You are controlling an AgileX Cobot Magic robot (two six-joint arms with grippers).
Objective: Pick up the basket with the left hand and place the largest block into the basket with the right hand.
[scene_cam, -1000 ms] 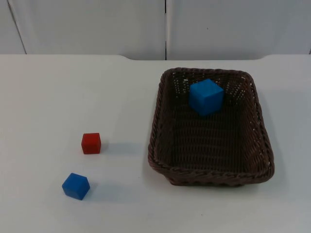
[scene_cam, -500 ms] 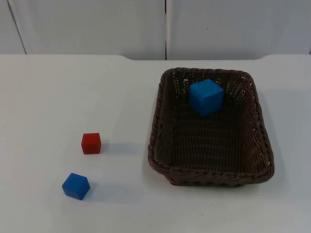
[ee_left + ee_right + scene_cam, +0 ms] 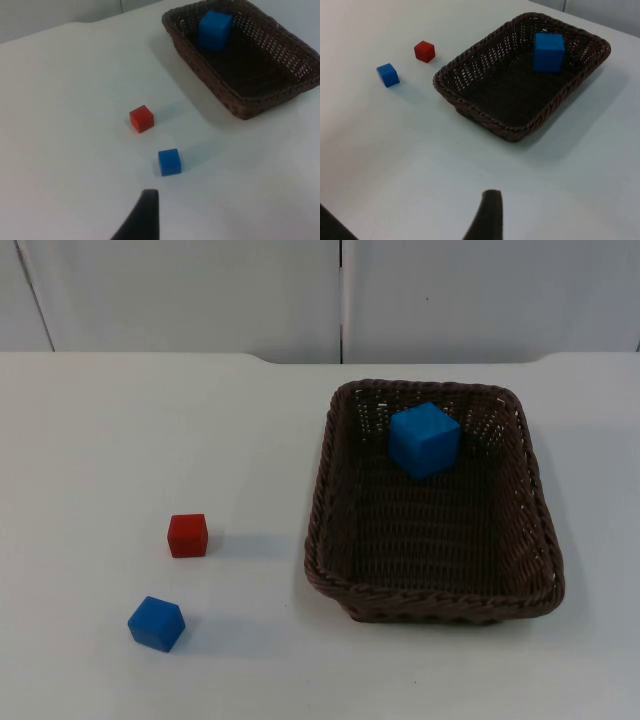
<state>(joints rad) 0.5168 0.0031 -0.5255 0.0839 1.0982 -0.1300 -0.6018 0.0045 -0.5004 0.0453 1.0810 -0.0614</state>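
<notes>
three blocks and one dark brown wicker basket [image 3: 436, 590] sit on the white table [image 3: 120, 440]. of each gripper a single black fingertip can be seen, the left gripper's [image 3: 141, 216] in the left wrist view and the right gripper's [image 3: 486, 215] in the right wrist view, so i cannot tell how far either pincer is open; neither has hold of anything that can be seen, and both hang above bare table well back from the objects.

the basket rests flat on the right half of the table, rectangular, its long axis running near to far, open side up. the large blue block [image 3: 425, 439] lies inside it at the far end, close to the far wall, turned a little so a corner faces the near side (whether it touches the weave of that wall is hard to make out).

left of the basket and well apart from it, the small red block [image 3: 187, 535] stands on the table. the small blue block [image 3: 156, 623] lies nearer and slightly further left, turned at an angle, near the red one without touching it.

behind the table runs the grey partition wall [image 3: 200, 290].
</notes>
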